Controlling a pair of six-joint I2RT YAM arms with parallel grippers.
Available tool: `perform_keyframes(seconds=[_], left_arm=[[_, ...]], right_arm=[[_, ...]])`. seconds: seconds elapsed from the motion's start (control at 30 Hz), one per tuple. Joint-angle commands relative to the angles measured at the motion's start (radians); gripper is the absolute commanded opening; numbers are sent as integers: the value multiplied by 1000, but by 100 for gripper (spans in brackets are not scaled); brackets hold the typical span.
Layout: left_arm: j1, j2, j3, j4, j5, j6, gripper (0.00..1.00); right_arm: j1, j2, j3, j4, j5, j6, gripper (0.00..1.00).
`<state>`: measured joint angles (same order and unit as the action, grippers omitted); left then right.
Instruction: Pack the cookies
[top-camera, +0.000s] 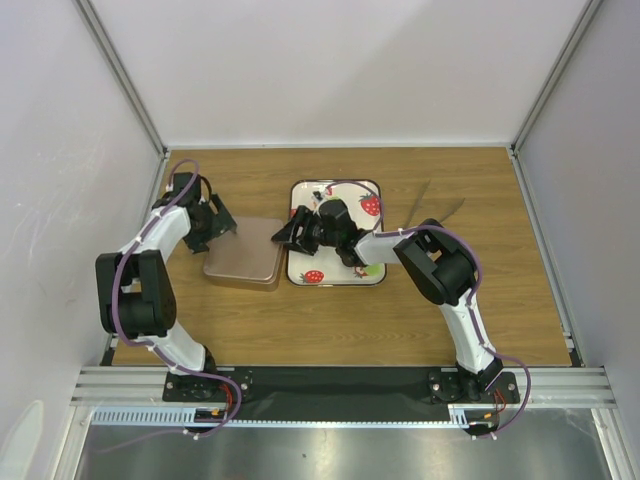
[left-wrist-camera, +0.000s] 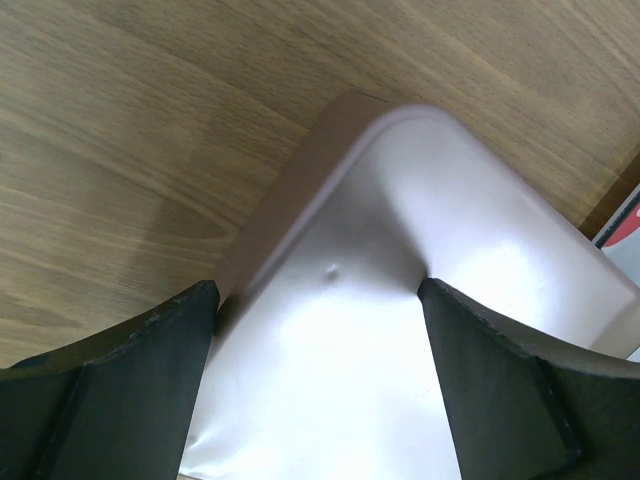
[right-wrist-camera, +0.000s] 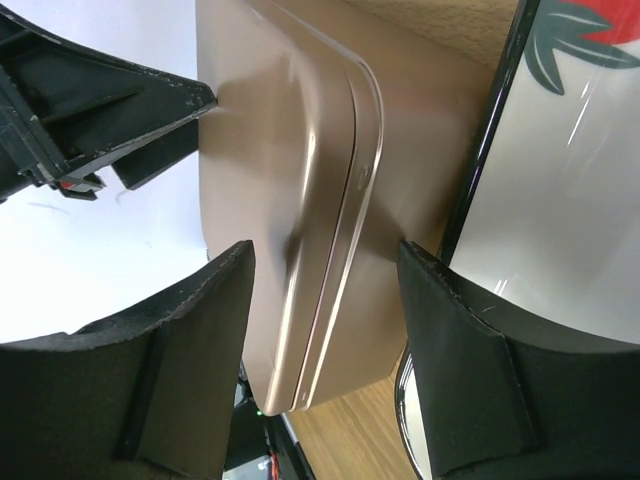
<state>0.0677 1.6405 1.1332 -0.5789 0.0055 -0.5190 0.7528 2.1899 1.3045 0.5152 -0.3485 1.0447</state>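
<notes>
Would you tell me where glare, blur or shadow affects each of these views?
Left wrist: strong glare whitens the tin; right wrist: a bright streak runs along the tin, and the glossy tray reflects light; top external: even light, sharp, thin shadows on the table.

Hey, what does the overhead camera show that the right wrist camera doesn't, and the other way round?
Only the overhead view: both arms whole, and the full strawberry tray lying beside the closed bronze tin. Only the right wrist view: a close look at the seam where the tin's lid meets its body. Both: the tin, part of the tray, and the left pincer at the tin's left edge.
</notes>
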Motion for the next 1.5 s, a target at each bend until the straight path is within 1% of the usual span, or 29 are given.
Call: perform_keyframes(seconds=[0.0,0.3,0.5,0.87,0.9,1.1,1.23,1.33,1.47], left_arm=[[-28,19,31,-38,-4,39,89],[-43,12,54,-71,-38,65,89],[-51,-4,53,-81,-24,79,89],[-60,-25,60,-91,-16,88,89],[-86,-25,62,-93,-15,88,89],[-89,-21,50,-90,-13,88,89],[-89,-8,42,-85,-16,83,89],[-91,-1,36,-84,-16,79,89],[-91,5,25,-76,-16,76,89]], right_arm=[[26,-42,61,-43,6,-43,64],[42,-33,105,-113,19,-81,62],[51,-28,141,-164,36,-109,58],[59,-28,148,-185,48,-123,56],[60,-28,148,-190,49,-124,57],[60,-30,151,-199,54,-130,56],[62,-22,153,-196,48,-129,51],[62,-18,151,-195,45,-127,44],[65,-15,153,-196,42,-126,41]])
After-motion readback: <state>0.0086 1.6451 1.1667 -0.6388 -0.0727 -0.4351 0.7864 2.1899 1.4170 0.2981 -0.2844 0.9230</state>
